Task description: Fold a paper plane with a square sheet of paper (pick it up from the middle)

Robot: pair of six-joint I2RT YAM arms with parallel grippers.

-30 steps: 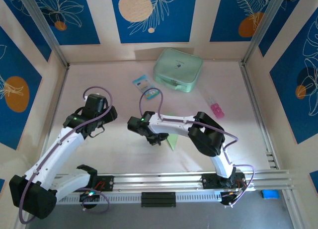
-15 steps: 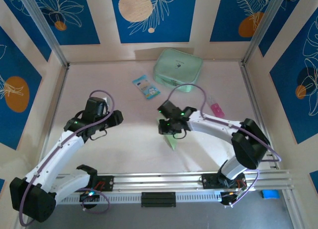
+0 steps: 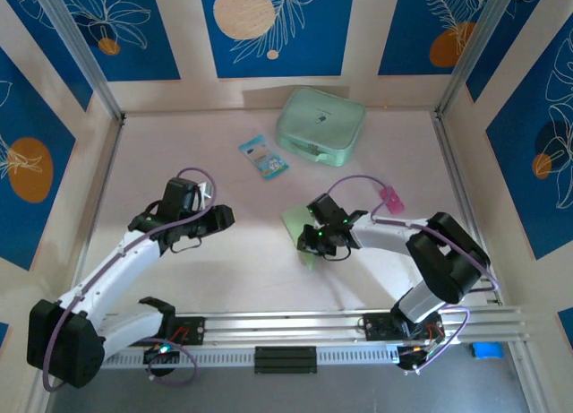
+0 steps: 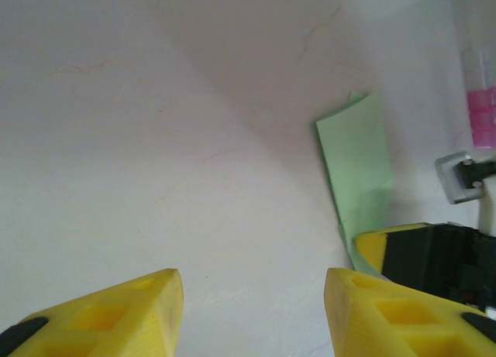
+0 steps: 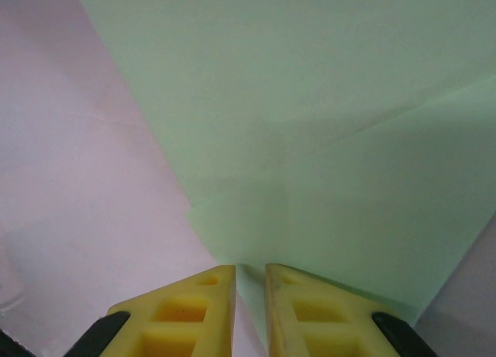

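1. Swinging rightward over the last second, the right gripper (image 5: 249,289) now sits over the square sheet of paper (image 5: 310,101), near the middle of the table (image 3: 206,162).
2. Its jaws are nearly closed but not pinching the creased sheet's edge.
3. Left gripper (image 4: 252,303) has edged closer, jaws apart and empty, likely ready to help with folding.

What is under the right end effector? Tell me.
Creased green paper shows under the right end effector, over the table. The paper's part beneath the fingers is covered.

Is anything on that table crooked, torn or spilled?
Nothing spilled or torn. The green paper sits askew and creased, one layer over another, its edge between the right gripper's nearly closed jaws, as expected mid-fold.
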